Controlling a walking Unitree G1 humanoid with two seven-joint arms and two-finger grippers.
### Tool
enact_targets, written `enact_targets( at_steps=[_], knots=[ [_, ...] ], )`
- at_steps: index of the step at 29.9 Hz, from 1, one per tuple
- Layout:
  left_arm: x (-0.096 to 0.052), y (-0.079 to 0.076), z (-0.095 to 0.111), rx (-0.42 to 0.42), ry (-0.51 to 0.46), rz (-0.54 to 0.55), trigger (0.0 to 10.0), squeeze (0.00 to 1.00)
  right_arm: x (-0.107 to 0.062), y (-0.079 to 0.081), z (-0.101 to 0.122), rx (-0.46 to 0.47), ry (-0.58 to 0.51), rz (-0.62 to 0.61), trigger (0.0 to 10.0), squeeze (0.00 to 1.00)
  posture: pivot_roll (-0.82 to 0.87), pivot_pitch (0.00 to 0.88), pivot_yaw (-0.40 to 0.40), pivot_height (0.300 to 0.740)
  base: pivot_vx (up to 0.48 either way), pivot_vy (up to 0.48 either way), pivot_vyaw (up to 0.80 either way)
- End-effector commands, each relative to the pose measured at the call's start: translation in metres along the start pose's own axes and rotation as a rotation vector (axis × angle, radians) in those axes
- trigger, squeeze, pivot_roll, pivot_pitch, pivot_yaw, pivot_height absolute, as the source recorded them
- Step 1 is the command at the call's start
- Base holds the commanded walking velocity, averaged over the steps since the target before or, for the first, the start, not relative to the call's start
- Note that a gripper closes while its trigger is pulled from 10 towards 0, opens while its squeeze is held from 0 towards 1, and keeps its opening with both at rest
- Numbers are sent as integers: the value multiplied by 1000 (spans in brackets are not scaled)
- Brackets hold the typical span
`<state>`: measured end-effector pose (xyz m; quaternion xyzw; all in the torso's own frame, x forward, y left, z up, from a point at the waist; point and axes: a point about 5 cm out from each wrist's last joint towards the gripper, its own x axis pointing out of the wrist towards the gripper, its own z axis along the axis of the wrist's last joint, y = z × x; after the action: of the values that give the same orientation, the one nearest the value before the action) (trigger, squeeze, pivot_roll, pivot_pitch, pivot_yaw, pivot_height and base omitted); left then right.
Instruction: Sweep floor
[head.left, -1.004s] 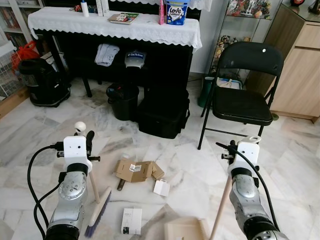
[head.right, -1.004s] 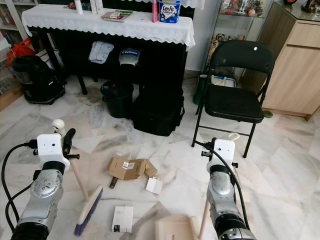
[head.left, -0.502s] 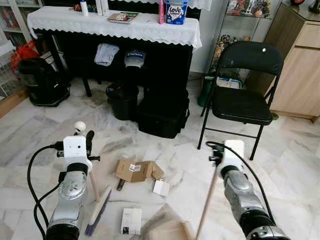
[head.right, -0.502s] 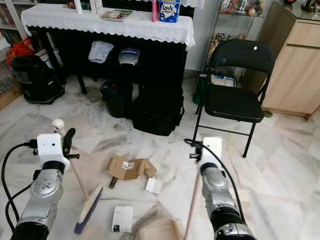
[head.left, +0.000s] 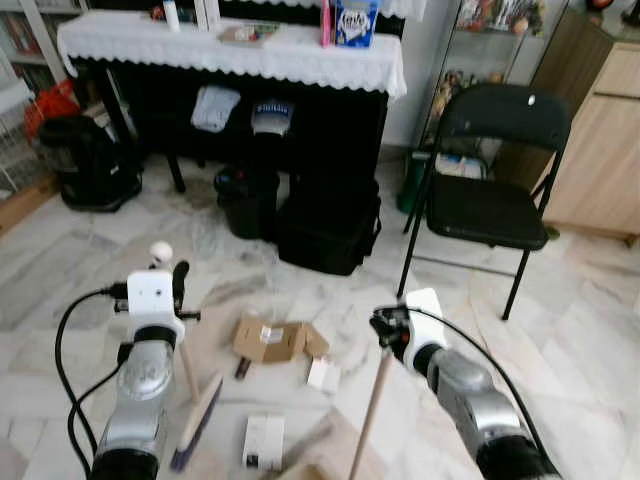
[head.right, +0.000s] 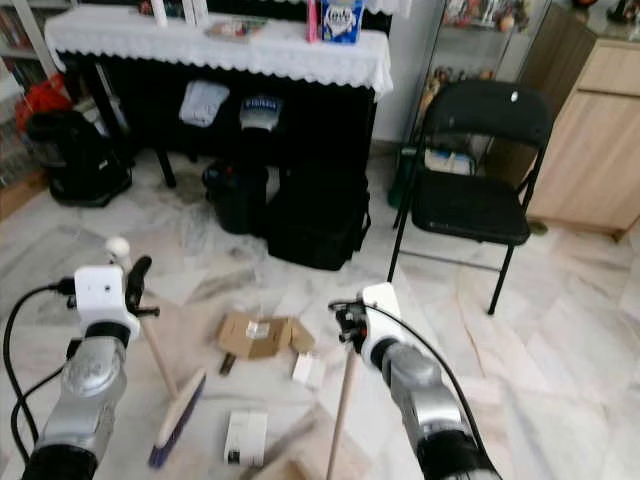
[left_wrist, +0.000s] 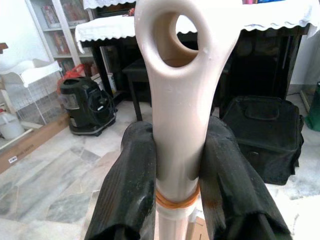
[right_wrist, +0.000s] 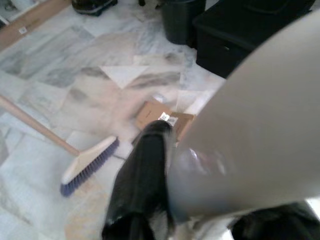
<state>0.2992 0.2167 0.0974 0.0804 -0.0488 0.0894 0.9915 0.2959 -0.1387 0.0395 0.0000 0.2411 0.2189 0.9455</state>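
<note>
Left gripper (left_wrist: 177, 165) clamps one broom (head.left: 196, 424); three cardboard scraps (head.left: 272, 340).

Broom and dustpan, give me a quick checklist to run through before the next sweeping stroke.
1. Left gripper clamped on the cream plastic broom handle: ok, both fingers press its sides.
2. Purple-bristled broom head on the marble floor: ok.
3. Right gripper on the wooden dustpan pole: ok.
4. Dustpan tray placed to catch litter: cannot tell, it sits at the blurred bottom edge of the frame.
5. Litter within the stroke's path: ok, flattened brown cardboard box, small white card and white leaflet lie just beside the broom head.
6. Black folding chair clear of the stroke: ok, it stands off to the right.
</note>
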Motion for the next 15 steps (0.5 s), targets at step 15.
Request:
enact_targets(
  at_steps=[15],
  knots=[
    [6, -1, 10, -5, -48, -13, 10000, 0, -33, 19, -3, -339, 81, 348, 10000, 0, 94, 0, -35, 740, 0, 0, 0]
  ],
)
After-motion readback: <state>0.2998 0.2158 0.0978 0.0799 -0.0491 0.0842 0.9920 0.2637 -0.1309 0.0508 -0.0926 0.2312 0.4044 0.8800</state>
